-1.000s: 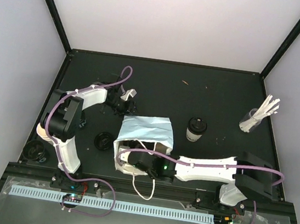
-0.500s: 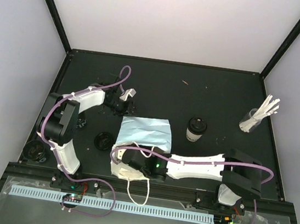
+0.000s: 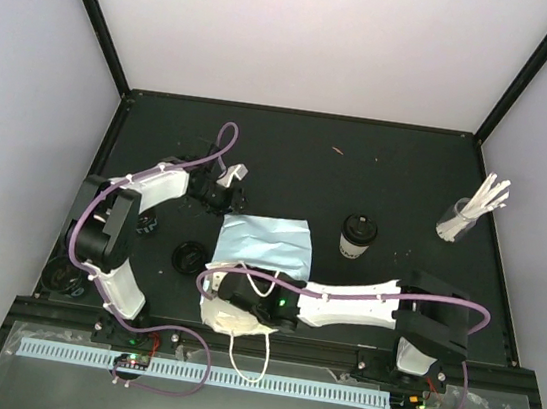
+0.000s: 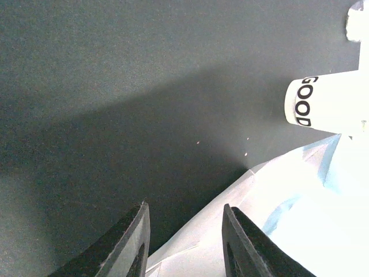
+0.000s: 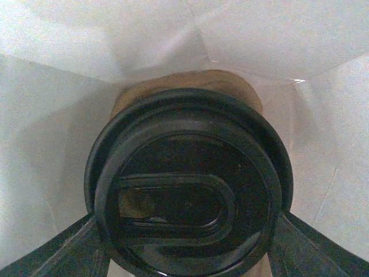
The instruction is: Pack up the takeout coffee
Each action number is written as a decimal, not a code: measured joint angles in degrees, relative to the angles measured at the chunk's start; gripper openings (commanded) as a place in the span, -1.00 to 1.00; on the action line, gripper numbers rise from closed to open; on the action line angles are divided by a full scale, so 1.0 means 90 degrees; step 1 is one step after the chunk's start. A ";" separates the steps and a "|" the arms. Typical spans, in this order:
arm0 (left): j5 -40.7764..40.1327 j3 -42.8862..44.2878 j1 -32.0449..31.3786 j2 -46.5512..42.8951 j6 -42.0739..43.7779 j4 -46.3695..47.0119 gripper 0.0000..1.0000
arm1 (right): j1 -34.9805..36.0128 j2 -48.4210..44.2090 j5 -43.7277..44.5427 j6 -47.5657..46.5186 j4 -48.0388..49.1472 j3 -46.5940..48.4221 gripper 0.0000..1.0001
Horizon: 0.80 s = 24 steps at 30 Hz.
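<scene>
black tabletop (image 3: 409, 172): grips lidded cup (image 5: 184, 190) with right gripper (image 5: 185, 245) inside paper bag (image 3: 267, 239); straddles bag edge with part-open left gripper (image 4: 184, 209), probably steadying.

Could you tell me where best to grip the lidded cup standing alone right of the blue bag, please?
Probably grip the cup by its cream wall, just under the black lid, coming level from its right: it stands upright, that side is open table, and the light-blue bag lies near on its left.
</scene>
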 measured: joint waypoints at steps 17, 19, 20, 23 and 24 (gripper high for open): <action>-0.0100 -0.0313 -0.0024 -0.0165 -0.0041 0.0384 -0.33 | -0.0357 0.0148 -0.0835 0.0573 -0.1042 0.0787 -0.12; -0.0124 -0.0345 -0.0044 -0.0189 -0.0044 0.0423 -0.33 | -0.0357 0.0204 -0.0835 0.0629 -0.1100 0.0852 -0.11; -0.0134 -0.0359 -0.0046 -0.0199 -0.0046 0.0440 -0.33 | -0.0357 0.0231 -0.0831 0.0653 -0.1127 0.0879 -0.11; -0.0141 -0.0410 -0.0049 -0.0231 -0.0056 0.0500 -0.33 | -0.0357 0.0333 -0.0809 0.0712 -0.1226 0.1003 -0.11; -0.0148 -0.0427 -0.0053 -0.0248 -0.0061 0.0522 -0.33 | -0.0357 0.0364 -0.0804 0.0724 -0.1258 0.1044 -0.11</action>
